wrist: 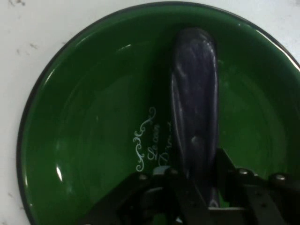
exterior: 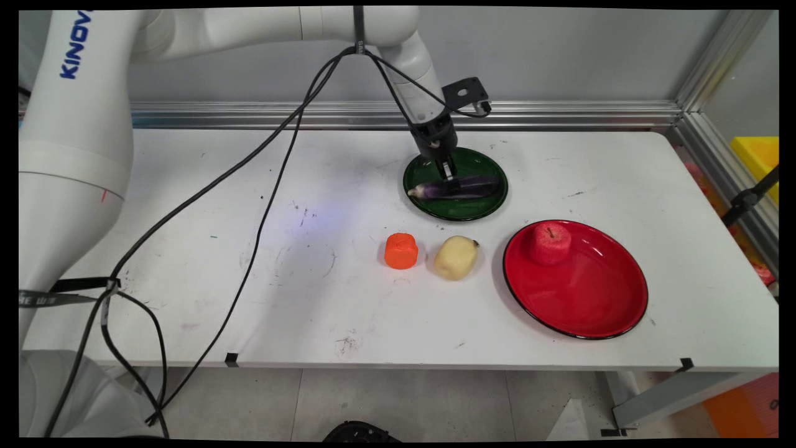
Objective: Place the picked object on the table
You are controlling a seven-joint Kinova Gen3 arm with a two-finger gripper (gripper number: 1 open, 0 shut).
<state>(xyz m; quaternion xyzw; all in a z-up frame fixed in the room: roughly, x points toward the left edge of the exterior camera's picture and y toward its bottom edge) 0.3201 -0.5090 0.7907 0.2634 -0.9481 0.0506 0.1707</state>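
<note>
The end effector point(exterior: 449, 176) is down inside the green plate point(exterior: 482, 208) at the far middle of the white bench point(exterior: 311, 298), its two fingers clamped on the dark purple eggplant point(exterior: 472, 185), which lies across the plate's floor. In the hand view the eggplant point(wrist: 194, 93) runs straight up from between the fingers point(wrist: 224, 164), and white ornate lettering is printed on the green plate point(wrist: 93, 117) just beside it; only "Le" can be read, the rest being too small and partly covered. Nearer the camera an orange block point(exterior: 401, 251) and a pale yellow pear point(exterior: 456, 257) sit just beside each other. To their right a red plate point(exterior: 591, 298) carries a red apple point(exterior: 550, 242) near its far rim.
</note>
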